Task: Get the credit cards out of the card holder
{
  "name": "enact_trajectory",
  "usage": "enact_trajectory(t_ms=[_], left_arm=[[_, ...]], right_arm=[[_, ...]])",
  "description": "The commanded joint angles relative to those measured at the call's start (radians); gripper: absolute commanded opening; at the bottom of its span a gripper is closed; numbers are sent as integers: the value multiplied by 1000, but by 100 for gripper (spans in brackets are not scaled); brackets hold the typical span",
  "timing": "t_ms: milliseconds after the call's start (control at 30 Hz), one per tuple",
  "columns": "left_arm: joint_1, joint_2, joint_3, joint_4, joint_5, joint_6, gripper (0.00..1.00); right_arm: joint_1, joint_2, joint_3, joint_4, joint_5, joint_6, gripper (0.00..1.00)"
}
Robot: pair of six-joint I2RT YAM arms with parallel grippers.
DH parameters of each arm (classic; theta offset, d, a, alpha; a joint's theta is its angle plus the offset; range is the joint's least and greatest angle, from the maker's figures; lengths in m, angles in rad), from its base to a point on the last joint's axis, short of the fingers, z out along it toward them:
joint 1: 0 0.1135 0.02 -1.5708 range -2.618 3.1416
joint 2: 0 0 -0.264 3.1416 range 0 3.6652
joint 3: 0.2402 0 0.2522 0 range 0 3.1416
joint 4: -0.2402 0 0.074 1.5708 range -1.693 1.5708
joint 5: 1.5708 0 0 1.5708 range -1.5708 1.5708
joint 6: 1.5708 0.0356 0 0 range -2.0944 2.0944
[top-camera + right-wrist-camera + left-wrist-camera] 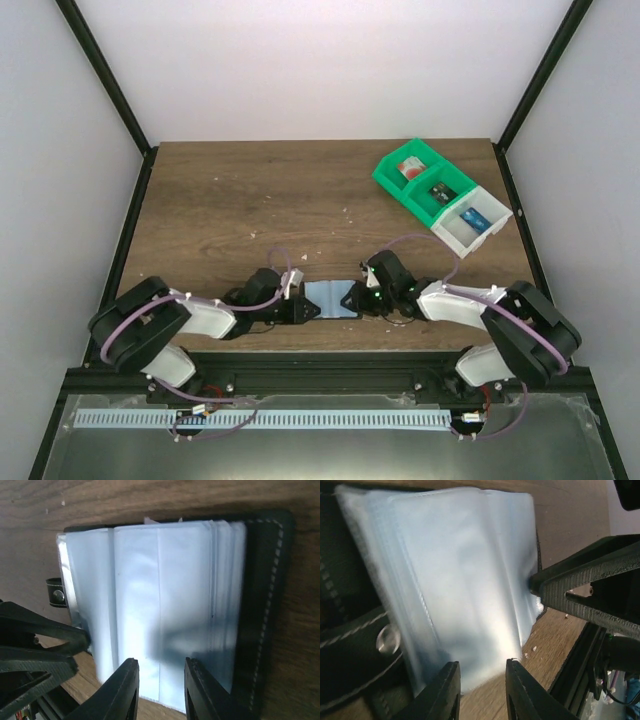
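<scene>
At the near edge of the brown wooden table [240, 200] the flat light-blue folding card holder [328, 299] lies open between the two arms, its black stitched cover down and its translucent plastic sleeves [160, 605] fanned upward. The left gripper [300, 308] meets its left edge and the right gripper [362, 298] its right edge. In each wrist view the black fingers stand slightly apart, the sleeve edge reaching into the gap without being pinched. No credit card can be made out, either in the clouded sleeves or outside the holder, so extraction is judged not yet begun: opening is done, and finding, gripping and withdrawing each card are left. Far right stand joined green [415, 180] and white plastic bins [470, 220], with small contents that cannot be identified.
</scene>
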State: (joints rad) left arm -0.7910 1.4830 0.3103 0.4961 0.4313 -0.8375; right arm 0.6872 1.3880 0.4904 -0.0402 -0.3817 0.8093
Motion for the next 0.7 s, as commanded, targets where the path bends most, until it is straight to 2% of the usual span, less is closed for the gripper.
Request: enact_trajectory(t_ms=[0,333,467,533,667], left_arm=[[-6,82,43,125,39,3,25],[-13,208,70,195,30,-4,25],[-8,109,91,-29,-84,49,26],[-9,24,93,-124,-132,70,31],[-9,-178,92,-282,-207,81,32]], right_arm=[[24,39,-20,70,34,17,28],[26,71,-47,90,42,19,27],[26,57,-42,61,68,11,28],[27,42,-37,38,86,6,27],[26,-13,-11,-22,104,2,31]])
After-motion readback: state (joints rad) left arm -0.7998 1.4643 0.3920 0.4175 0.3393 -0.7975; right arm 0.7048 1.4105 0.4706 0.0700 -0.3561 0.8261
